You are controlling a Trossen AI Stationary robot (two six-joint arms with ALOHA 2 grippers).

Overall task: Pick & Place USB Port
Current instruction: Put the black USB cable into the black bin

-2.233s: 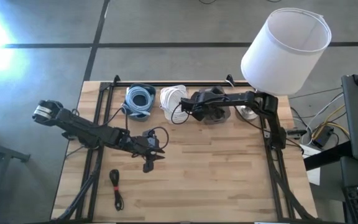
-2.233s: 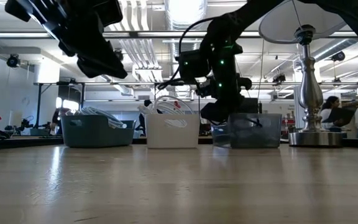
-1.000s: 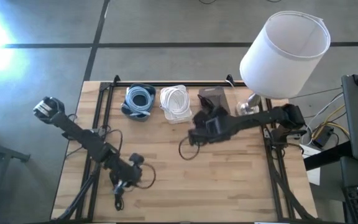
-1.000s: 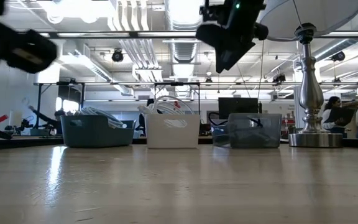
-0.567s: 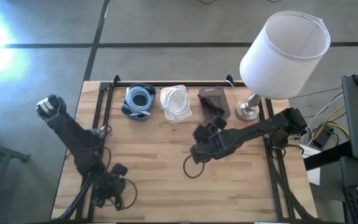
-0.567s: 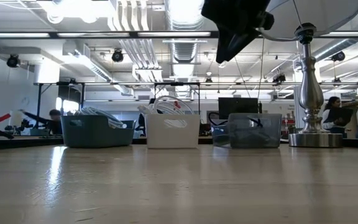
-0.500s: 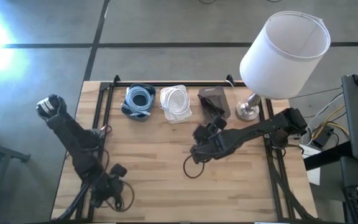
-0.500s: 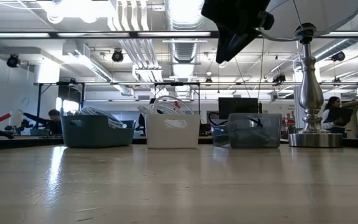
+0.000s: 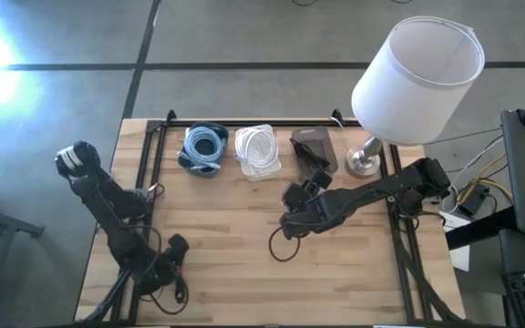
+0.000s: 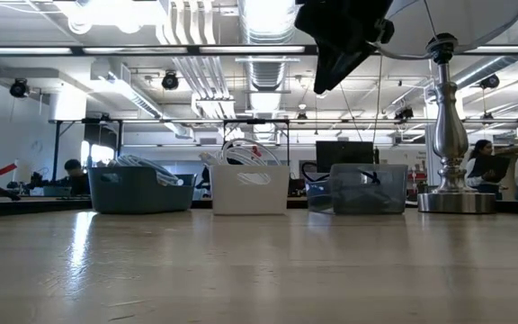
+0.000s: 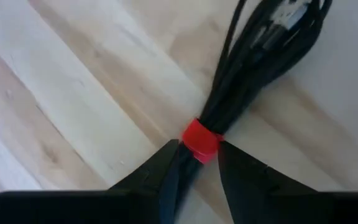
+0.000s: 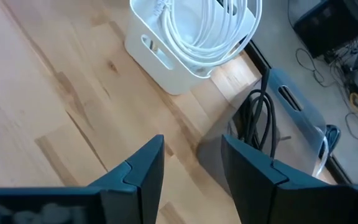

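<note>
At table's near-left edge, left gripper (image 11: 194,177) narrowly parted around black cable bundle (image 11: 253,59).

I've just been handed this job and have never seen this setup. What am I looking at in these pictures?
Two dark robot arms work at a wooden table. One camera looks straight down, one sits at table height, and one rides on each wrist.

At the back stand three small bins: a blue-grey bin with a blue cable coil, a white bin with white cable, and a dark bin with black cable. A lamp stands to their right.

The left gripper is down at the near left corner, on a black cable bundle bound with a red tie. Whether it grips yet, I cannot tell. The right gripper hangs open and empty over mid-table.
</note>
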